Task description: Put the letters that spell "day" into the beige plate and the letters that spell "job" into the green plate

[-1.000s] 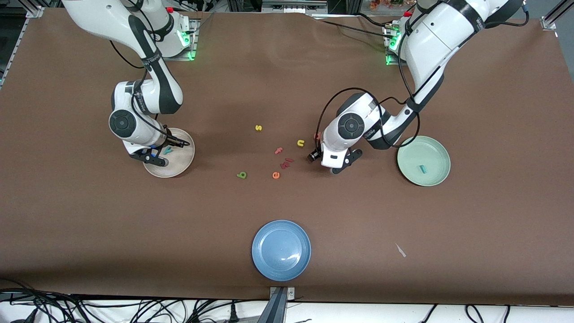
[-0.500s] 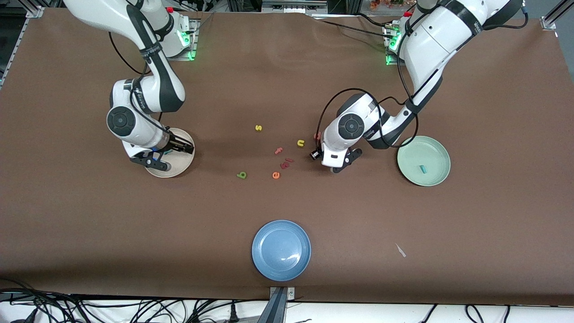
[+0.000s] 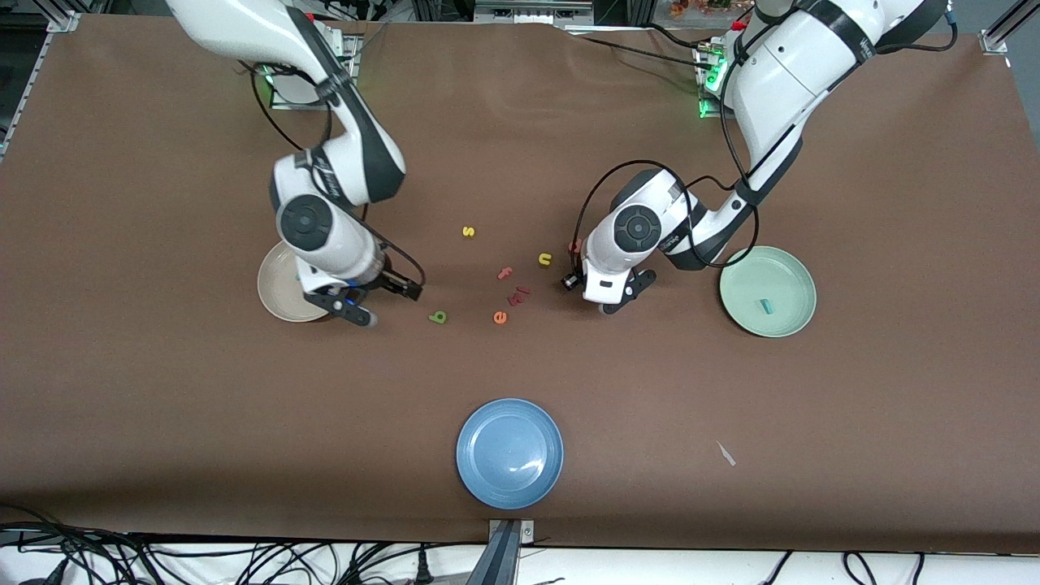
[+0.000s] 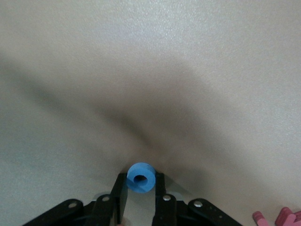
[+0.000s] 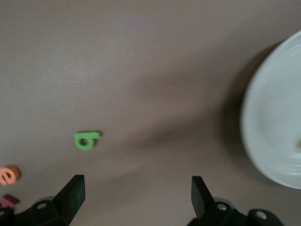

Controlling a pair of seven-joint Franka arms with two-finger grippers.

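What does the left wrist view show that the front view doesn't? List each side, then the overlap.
Left wrist only: the blue o, pinched in the left gripper. Front only: the beige plate, green plate, blue plate, and the open right gripper over the table beside the beige plate. Both: the brown table and the pinkish letters near the left gripper.

The left arm reaches down to mid-table; its gripper (image 4: 141, 200) is low, fingers (image 4: 121, 197) clamped on a blue ring (image 4: 141, 178). The right arm bends down beside the beige plate (image 3: 276, 286); its gripper (image 3: 382, 301) hangs with jaws spread wide, empty.
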